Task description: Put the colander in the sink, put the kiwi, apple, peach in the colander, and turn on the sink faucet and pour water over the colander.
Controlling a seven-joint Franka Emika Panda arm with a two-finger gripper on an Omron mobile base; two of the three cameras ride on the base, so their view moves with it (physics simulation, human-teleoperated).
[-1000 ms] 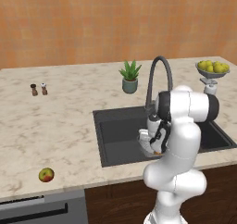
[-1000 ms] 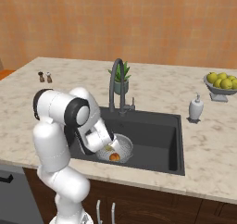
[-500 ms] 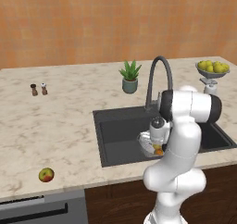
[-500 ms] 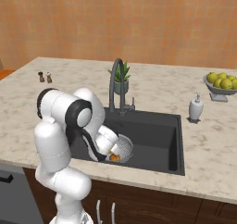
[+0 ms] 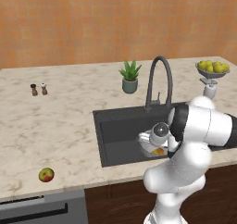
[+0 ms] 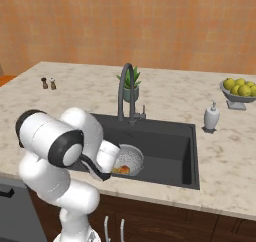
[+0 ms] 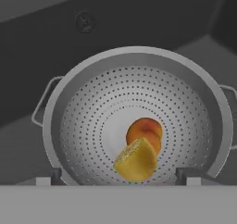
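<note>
While the gripper [image 7: 118, 174] hangs over the colander [image 7: 88, 121] with its jaws wide apart and nothing between them, two fruits lie inside: the kiwi [image 7: 136, 159] at about 6 o'clock on the bottom and the peach [image 7: 145, 130] touching it just behind. The colander sits in the sink [image 5: 118, 130], near its front wall. So three steps look done. The apple [image 5: 46, 174] is left on the counter [image 5: 65, 121], at 8 o'clock from the sink, well apart. The faucet [image 5: 158, 82] gives no water that I can see.
</note>
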